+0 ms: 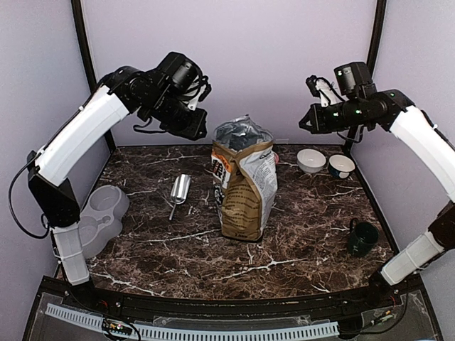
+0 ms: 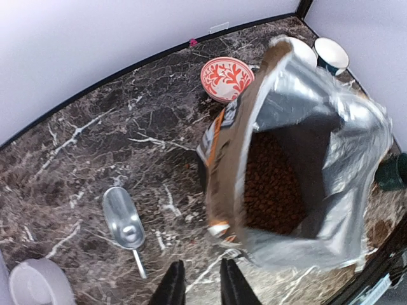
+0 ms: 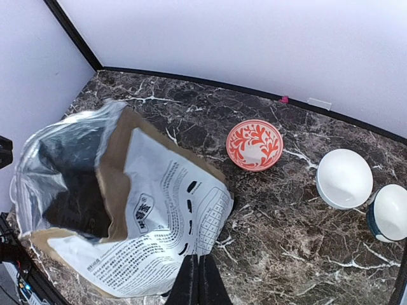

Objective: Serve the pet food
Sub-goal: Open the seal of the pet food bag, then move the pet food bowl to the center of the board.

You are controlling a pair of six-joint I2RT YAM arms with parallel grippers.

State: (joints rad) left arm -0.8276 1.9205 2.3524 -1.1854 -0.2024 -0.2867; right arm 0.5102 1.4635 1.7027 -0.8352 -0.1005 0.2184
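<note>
top: bag point(image 1: 245, 181) upright mid-worktop point(image 1: 306, 241), open; scoop point(image 1: 179, 190) at its 9 o'clock; double bowl point(image 1: 103, 213) at 8 o'clock, no kibble seen.
left wrist: pet food point(image 2: 273, 184) all in bag; left hand point(image 2: 202, 286) slightly parted, empty.
right wrist: right hand point(image 3: 198, 279) closed, empty.
progress: nothing served; scoop and fill left.

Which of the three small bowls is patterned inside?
The red floral bowl, nearest the bag; the white bowl and the blue-sided bowl are plain white inside.
</note>
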